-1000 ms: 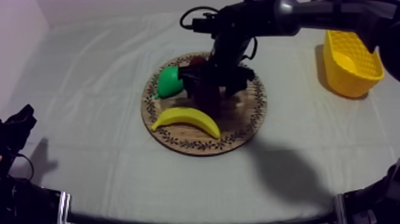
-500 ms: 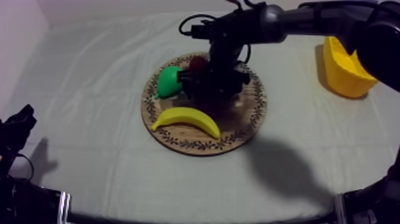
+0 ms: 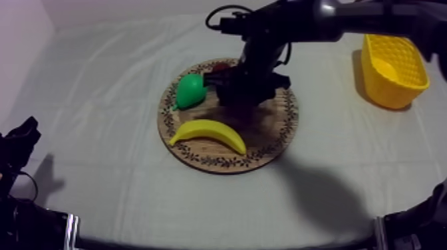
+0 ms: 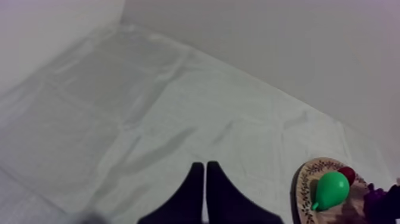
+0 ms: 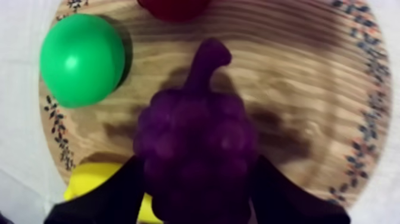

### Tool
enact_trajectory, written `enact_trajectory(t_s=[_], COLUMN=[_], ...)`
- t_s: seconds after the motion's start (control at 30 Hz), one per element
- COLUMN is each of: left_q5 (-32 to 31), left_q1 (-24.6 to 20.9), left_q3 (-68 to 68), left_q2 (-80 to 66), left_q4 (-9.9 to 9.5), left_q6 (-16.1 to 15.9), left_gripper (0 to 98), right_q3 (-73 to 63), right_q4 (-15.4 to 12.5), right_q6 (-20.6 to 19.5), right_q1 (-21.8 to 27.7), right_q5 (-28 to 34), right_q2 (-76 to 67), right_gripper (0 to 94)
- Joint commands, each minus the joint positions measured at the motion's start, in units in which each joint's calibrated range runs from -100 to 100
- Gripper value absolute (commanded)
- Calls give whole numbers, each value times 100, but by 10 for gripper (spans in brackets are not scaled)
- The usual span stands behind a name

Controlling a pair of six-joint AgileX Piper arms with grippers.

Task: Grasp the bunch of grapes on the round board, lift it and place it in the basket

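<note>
You're looking at a robot lab setup: a desk [image 3: 100,100] draped in a plain grey-white cloth, bare pale walls [image 4: 268,36] close behind it, black robot arms [image 3: 346,13] at its sides, and props laid out: a toy banana [image 3: 209,131] and pear [image 3: 189,90] on a wooden board [image 3: 269,133], a yellow basket [image 3: 392,93] near the edge.

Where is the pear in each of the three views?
Top view: pear on the board's left part, behind the banana.
Left wrist view: pear on the board, beside the small red fruit.
Right wrist view: pear on the board, beside the grapes.
Shared landmark: the board's patterned rim.
</note>
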Motion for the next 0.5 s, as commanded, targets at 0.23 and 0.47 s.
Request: enact_trajectory(t_s=[0.23, 0.47], left_q5=[-1, -1], left_q1=[-2, -2], left_q3=[0, 0], left_q2=[5, 5], left_q4=[0, 0], left_q6=[1, 1], left_gripper=[1, 1], right_q3=[911, 1183], right_q4=[-130, -360], right_q6=[461, 901], right_q1=[490, 1271], right_q5=[489, 902], right_q2=[-2319, -3898], right_gripper=[369, 379])
